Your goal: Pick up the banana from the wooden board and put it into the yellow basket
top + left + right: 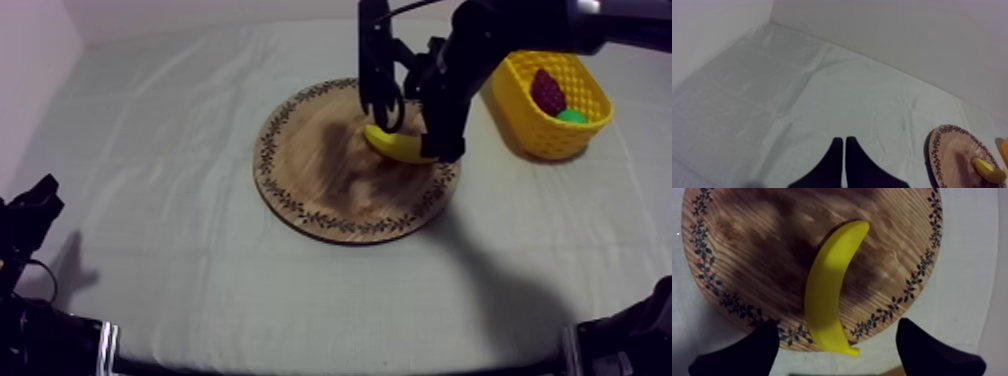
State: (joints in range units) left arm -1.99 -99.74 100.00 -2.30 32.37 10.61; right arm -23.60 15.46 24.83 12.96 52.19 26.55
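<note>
My right end effector (839, 355) was positioned directly above the banana (829, 295), with its two black fingers (747, 353) spread wide, one to each side of the fruit's near end and neither in contact with it. The banana lay on the round wooden board (747, 243), its length running across the wood grain, with the near tip reaching over the patterned rim and just past the board's edge. In the top view, the right arm entered from the upper right and the right end effector (410, 125) stood over the banana (400, 147), which occupied the part of the wooden board (320, 190) nearest the yellow basket (530, 125). The yellow basket stood on the tabletop (180, 250) near the board's right side but apart from it. It contained a dark red fruit (547, 90) and a green fruit (572, 117), whose kinds I could not determine. My left end effector (844, 162) was closed on nothing, its fingers lying together as a narrow wedge above the bare grey-white cloth. From that arm's camera the wooden board (952, 155) appeared well apart from the fingers, with the banana (989, 170) resting on it. In the top view, the left end effector (30, 215) sat low at the left side of the tabletop, well away from the board.
</note>
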